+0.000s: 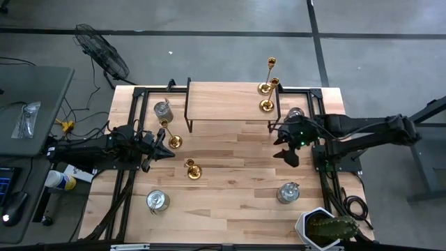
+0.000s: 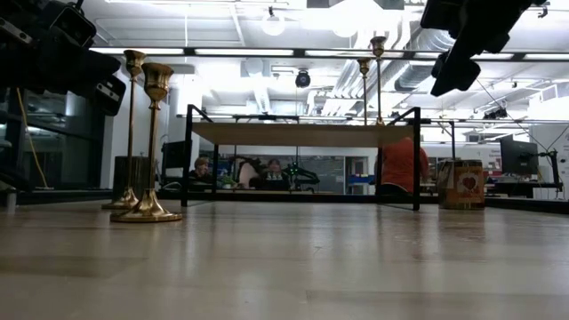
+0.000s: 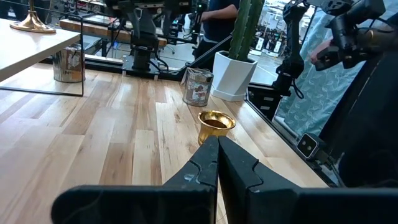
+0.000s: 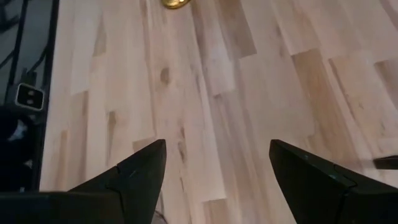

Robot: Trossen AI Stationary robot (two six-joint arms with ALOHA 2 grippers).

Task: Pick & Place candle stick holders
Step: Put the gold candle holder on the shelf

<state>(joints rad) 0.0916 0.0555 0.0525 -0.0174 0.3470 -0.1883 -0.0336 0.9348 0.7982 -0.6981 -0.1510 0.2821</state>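
Observation:
Four gold candle stick holders show. Two stand on their round bases on the raised wooden shelf's (image 1: 223,101) right end (image 1: 265,88) (image 1: 267,105). One (image 1: 171,138) stands on the table at the left, one (image 1: 192,170) near the middle; both show in the low view (image 2: 132,133) (image 2: 155,151). My left gripper (image 1: 169,151) is shut and empty, raised between these two; the middle one's cup (image 3: 216,123) lies just beyond its fingertips (image 3: 217,149). My right gripper (image 1: 288,150) is open and empty above the table's right part (image 4: 217,162).
Silver lidded jars stand on the table at the far left (image 1: 162,109), near left (image 1: 157,201), near right (image 1: 288,192) and far right (image 1: 295,113). A cactus in a white pot (image 1: 324,226) stands at the near right corner. People sit in the room beyond the table (image 2: 267,169).

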